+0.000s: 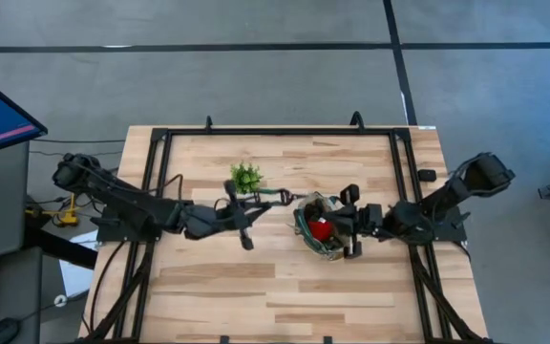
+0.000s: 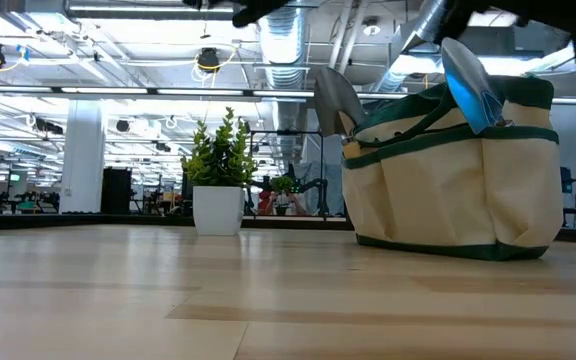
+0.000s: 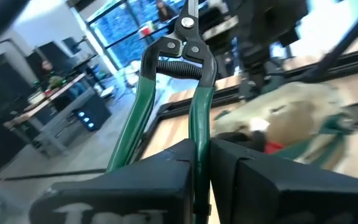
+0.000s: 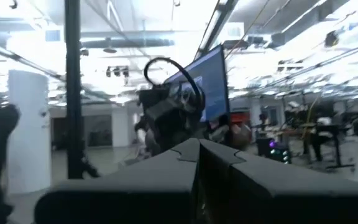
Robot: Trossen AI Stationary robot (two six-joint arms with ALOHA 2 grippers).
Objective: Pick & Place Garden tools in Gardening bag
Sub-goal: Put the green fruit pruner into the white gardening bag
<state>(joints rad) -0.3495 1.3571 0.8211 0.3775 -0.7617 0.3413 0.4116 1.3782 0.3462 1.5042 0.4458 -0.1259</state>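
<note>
Beside the gardening bag (image 1: 321,227), left jaws (image 3: 201,163) clamping green-handled pruners (image 3: 178,81), right jaws (image 4: 197,163) closed, bag contents half-hidden.

matt canvas gardening bag (image 2: 453,190), pale wood-grain table (image 1: 285,277), glossy green-coated pruners (image 3: 166,99), shiny metal trowel (image 2: 470,85).

Dark fingers (image 3: 166,177) clamp green-handled pruners (image 3: 188,81) above the wooden desk (image 3: 173,134), the canvas bag (image 3: 297,118) just beyond.

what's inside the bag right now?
In the bag, two trowel blades stick up above the rim, and the high view shows something red. The right gripper covers part of the opening; anything deeper is hidden.
</note>
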